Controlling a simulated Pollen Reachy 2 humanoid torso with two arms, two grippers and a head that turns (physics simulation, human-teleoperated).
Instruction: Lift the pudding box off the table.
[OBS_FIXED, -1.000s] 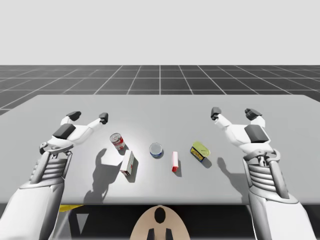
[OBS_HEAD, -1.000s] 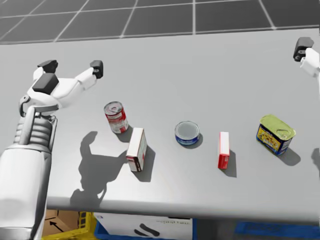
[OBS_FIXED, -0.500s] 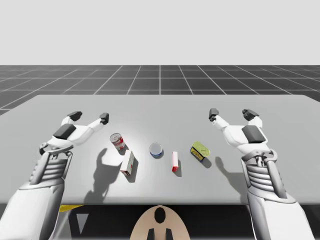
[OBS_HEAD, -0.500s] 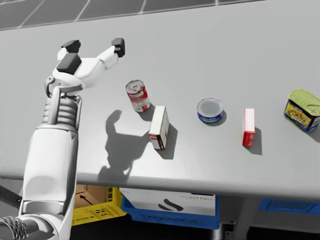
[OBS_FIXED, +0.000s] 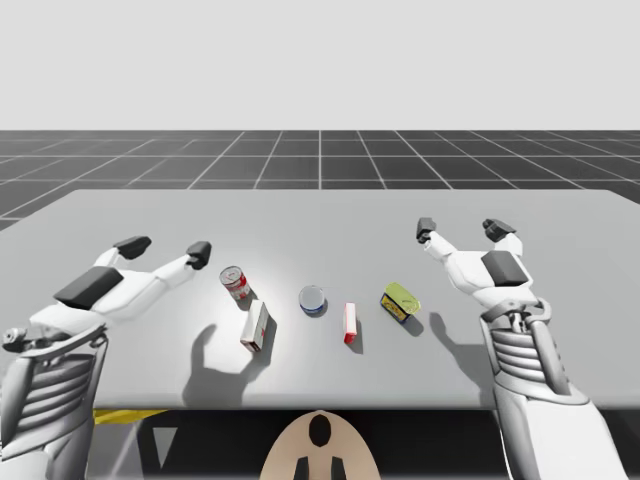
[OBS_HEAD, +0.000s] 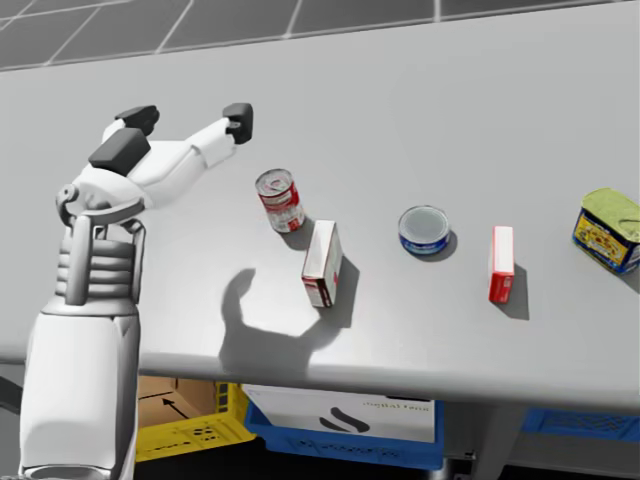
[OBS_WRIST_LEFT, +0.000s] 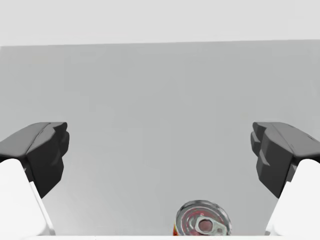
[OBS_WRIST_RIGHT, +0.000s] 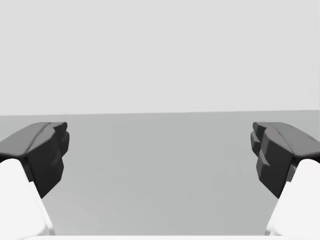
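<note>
Table (OBS_FIXED: 320, 215) matt grey, smooth — red can (OBS_WRIST_LEFT: 202, 226) lid shiny metal; left hand (OBS_FIXED: 166, 248) shell white plastic.

obst: red can (OBS_HEAD: 281, 199) just beside white-red box (OBS_HEAD: 322, 262) | box R side free

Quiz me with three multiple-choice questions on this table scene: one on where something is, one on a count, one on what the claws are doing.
1. Which thing stands closest to the left claw? A the round blue tin; B the red can; C the yellow-topped rectangular can.
2. How many cans and boxes stand on the table? A three; B five; C seven.
3. The left and right claw are: A both open, holding nothing; B both shut; C left shut on a can.
Answers: 1 B, the can sits ahead of that claw in its wrist view. 2 B, three cans and two boxes. 3 A, each wrist view shows its claw spread wide, touching nothing.
</note>
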